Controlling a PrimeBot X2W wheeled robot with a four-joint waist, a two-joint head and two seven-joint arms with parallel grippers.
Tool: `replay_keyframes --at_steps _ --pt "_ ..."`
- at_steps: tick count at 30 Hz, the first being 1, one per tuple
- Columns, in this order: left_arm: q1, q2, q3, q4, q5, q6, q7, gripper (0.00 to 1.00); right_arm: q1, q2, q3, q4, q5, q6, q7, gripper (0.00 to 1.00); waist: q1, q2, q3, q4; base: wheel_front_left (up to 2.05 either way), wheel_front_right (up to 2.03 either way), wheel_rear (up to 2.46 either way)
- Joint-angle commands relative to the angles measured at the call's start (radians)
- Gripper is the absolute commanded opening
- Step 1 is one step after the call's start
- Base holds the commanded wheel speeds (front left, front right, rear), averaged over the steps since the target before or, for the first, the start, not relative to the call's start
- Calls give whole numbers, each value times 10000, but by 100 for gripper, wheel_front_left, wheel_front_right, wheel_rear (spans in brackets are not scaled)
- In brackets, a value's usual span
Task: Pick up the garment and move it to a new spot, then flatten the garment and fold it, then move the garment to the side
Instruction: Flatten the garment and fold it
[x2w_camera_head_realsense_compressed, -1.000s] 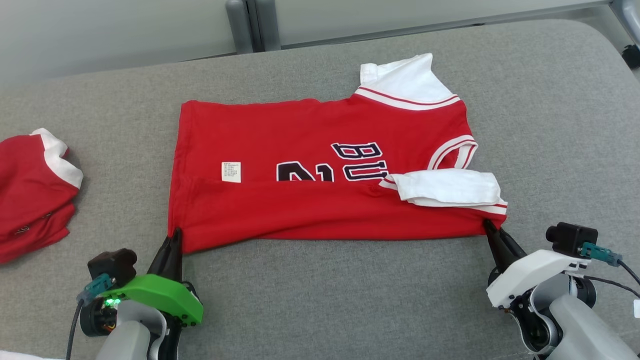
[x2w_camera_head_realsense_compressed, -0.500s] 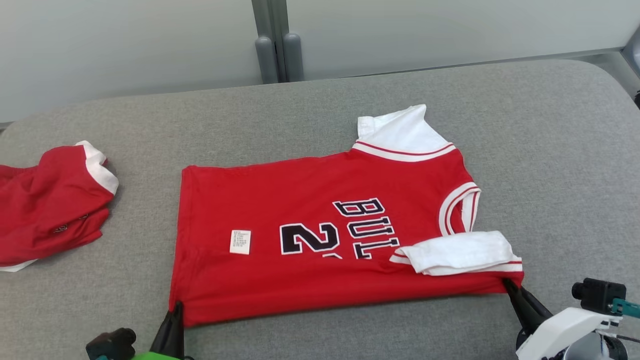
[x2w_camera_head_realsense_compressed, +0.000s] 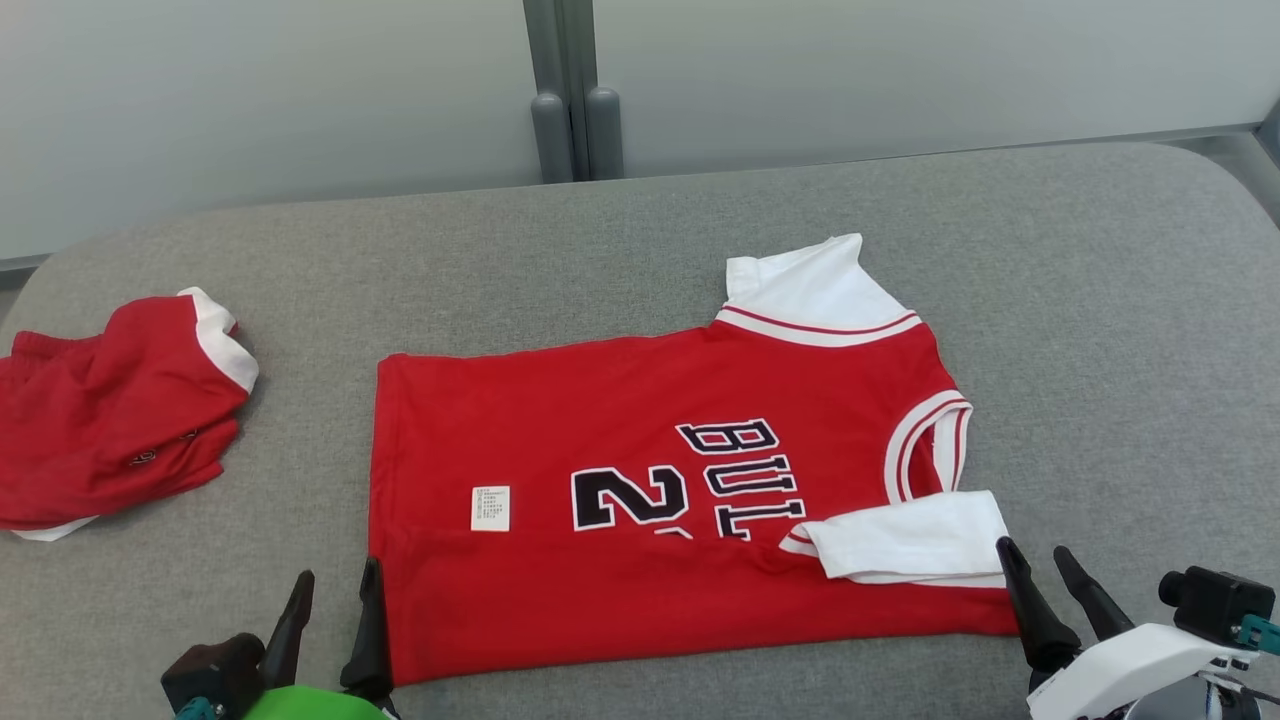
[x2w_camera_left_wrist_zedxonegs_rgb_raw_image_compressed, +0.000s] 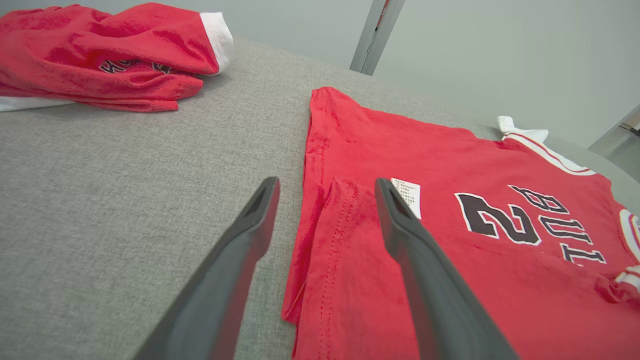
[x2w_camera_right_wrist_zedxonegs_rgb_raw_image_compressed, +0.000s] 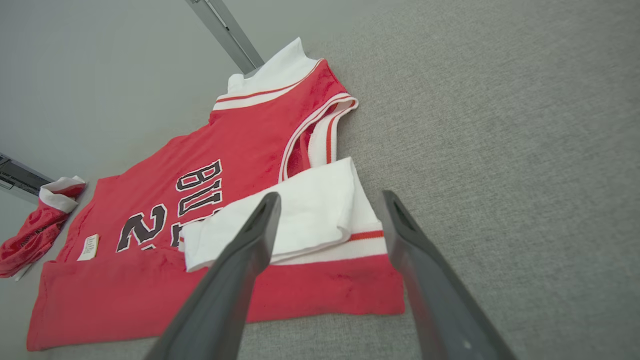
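Around the middle of the gray padded surface (x2w_camera_head_realsense_compressed: 1100, 300), the red jersey (x2w_camera_head_realsense_compressed: 600, 420) lies flat. Its collar end points toward the robot's right, and its near long side is turned up over itself. That fold (x2w_camera_head_realsense_compressed: 600, 600) covers the lower part of the dark lettering (x2w_camera_head_realsense_compressed: 690, 480). A "2" and "BUL" can be read, the second digit is cut to a sliver, and the rest of the word is hidden. One white sleeve (x2w_camera_head_realsense_compressed: 910, 535) is doubled across the fold near the right end; the other sleeve (x2w_camera_head_realsense_compressed: 800, 285) juts past the far edge. A small white label (x2w_camera_head_realsense_compressed: 490, 508) sits on the red cloth, its print too small to read.

The left gripper (x2w_camera_head_realsense_compressed: 337, 578) stands at the jersey's near left corner, fingers spread wide and holding nothing. Seen from its own wrist, this gripper (x2w_camera_left_wrist_zedxonegs_rgb_raw_image_compressed: 326, 185) straddles the hem. One finger (x2w_camera_left_wrist_zedxonegs_rgb_raw_image_compressed: 415, 250) is over the folded cloth and the other over bare gray; neither touches. The right gripper (x2w_camera_head_realsense_compressed: 1033, 552) sits just beside the near right corner, equally wide and empty. From its wrist (x2w_camera_right_wrist_zedxonegs_rgb_raw_image_compressed: 331, 197), the sleeve's edge shows between the fingers. Both arms are cut off by the bottom edge of the head view, leaving part of a green housing (x2w_camera_head_realsense_compressed: 310, 705) and a white housing (x2w_camera_head_realsense_compressed: 1130, 670).

Well apart to the left, a second red garment (x2w_camera_head_realsense_compressed: 110, 410) with white trim lies crumpled, its far side cropped. Behind the surface rise pale wall panels (x2w_camera_head_realsense_compressed: 250, 90) split by a gray post (x2w_camera_head_realsense_compressed: 570, 90).
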Motion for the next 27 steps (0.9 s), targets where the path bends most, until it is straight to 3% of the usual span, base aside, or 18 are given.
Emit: replay_keyframes --at_steps 1,12,21,27 --pt "106 -119 140 -270 203 14 -30 100 -56 67 -68 -166 -216 -12 -166 100 0 0 -97 -38 0 0 0" --pt "71 -327 1412 -1698 1880 -102 -31 100 -425 338 6 -1148 -2383 -12 -1749 100 0 0 -406 -52 0 0 0" --pt "-117 -393 1860 -1720 2891 -210 -31 100 -281 924 -191 -1885 -3825 -12 -1953 100 0 0 -459 23 0 0 0" --pt "-70 -432 2076 -1711 3214 -300 -32 100 24 1193 -562 -2288 -4157 -12 -1950 100 0 0 -417 39 0 0 0"
